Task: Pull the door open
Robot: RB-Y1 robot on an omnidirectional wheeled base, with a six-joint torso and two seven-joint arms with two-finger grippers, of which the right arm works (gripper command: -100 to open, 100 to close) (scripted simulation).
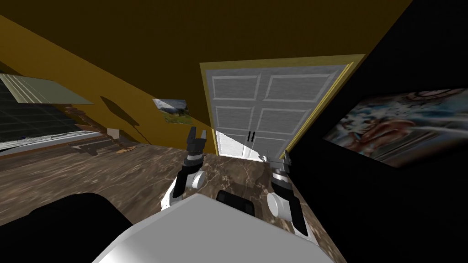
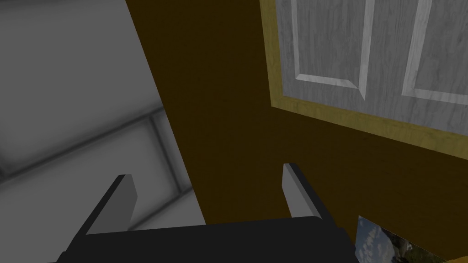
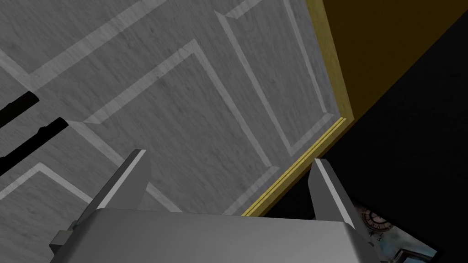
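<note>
Facing the grey panelled door [image 1: 269, 109] at twelve o'clock, I held both arms forward, left jaws and right jaws released, the right pointed near its dark handles [image 1: 250, 136], ready, I judged, for reaching and pulling.

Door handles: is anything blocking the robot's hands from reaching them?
Nothing visible does. The two dark handles sit in the middle of the grey door; only brown floor lies between them and the left gripper and right gripper, both open.
</note>
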